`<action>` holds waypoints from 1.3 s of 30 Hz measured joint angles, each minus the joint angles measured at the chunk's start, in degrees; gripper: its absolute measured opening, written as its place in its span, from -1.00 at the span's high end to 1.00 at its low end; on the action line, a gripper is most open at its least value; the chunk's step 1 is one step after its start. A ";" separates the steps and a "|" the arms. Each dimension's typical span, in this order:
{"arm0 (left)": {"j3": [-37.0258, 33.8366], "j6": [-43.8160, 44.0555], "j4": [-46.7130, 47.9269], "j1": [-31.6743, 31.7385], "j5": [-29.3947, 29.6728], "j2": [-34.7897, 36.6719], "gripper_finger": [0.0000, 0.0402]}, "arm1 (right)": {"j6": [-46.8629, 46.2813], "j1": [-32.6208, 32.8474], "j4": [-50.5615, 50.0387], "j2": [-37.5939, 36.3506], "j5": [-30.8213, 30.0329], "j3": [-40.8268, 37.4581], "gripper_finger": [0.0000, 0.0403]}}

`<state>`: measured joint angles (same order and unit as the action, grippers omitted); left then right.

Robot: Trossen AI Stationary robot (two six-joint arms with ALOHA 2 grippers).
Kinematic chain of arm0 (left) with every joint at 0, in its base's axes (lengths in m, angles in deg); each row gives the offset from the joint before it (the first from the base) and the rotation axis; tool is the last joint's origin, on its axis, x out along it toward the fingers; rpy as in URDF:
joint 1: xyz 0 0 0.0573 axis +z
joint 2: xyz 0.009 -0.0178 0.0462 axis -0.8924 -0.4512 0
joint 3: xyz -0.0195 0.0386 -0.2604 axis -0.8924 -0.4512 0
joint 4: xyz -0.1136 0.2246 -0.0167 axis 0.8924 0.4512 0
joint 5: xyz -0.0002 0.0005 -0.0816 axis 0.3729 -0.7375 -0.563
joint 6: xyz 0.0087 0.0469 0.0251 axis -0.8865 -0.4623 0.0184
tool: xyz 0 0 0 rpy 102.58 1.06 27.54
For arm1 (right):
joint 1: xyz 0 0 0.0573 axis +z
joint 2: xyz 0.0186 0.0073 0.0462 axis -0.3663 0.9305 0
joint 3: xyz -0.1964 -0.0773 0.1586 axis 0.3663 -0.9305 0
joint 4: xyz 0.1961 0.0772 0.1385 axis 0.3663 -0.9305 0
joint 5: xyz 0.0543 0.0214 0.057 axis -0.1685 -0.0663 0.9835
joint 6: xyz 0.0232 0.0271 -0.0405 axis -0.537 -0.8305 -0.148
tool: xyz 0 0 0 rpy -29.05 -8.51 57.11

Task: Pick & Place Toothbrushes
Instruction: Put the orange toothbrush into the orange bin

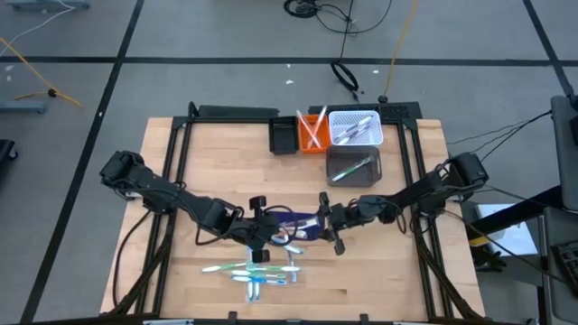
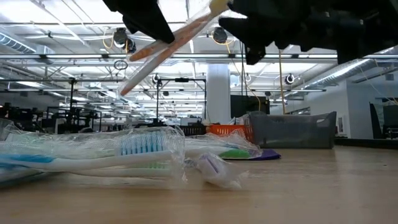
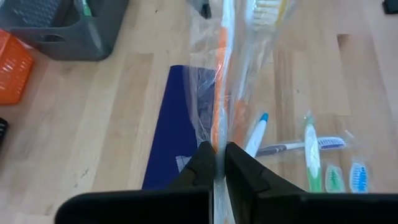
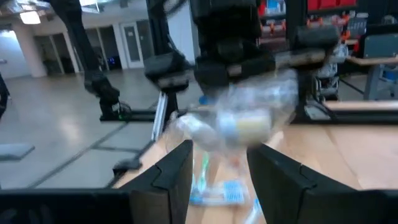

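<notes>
Wrapped toothbrushes (image 2: 93, 155) lie below left claw's (image 3: 219, 163) pinched orange toothbrush (image 3: 221, 81).

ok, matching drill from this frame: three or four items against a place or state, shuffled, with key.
Items:
1. left tool
2. orange bin
3. grey bin
4. blue mat

Places or states:
A. flat on the table under the raised brush
B. holds one green toothbrush
C. shut on the wrapped orange toothbrush
D. holds orange-pink brushes

Pairs: 1-C, 2-D, 3-B, 4-A
</notes>
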<state>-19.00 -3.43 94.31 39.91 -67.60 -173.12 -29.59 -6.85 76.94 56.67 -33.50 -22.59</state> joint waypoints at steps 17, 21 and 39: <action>0.00 1.08 -0.06 -0.07 -0.02 0.02 0.85 | 2.14 0.00 2.72 0.00 -3.14 1.37 0.93; 0.00 1.62 -0.04 -0.09 -0.04 0.00 0.75 | 2.23 0.00 2.49 -0.01 -3.15 1.37 0.96; 0.00 3.02 0.48 -0.11 -0.28 -0.02 0.69 | 3.28 -5.40 -11.20 -8.68 -3.46 1.32 0.99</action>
<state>-19.00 -0.41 94.79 39.80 -67.88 -173.15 -26.31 -12.26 65.73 47.99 -36.96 -21.26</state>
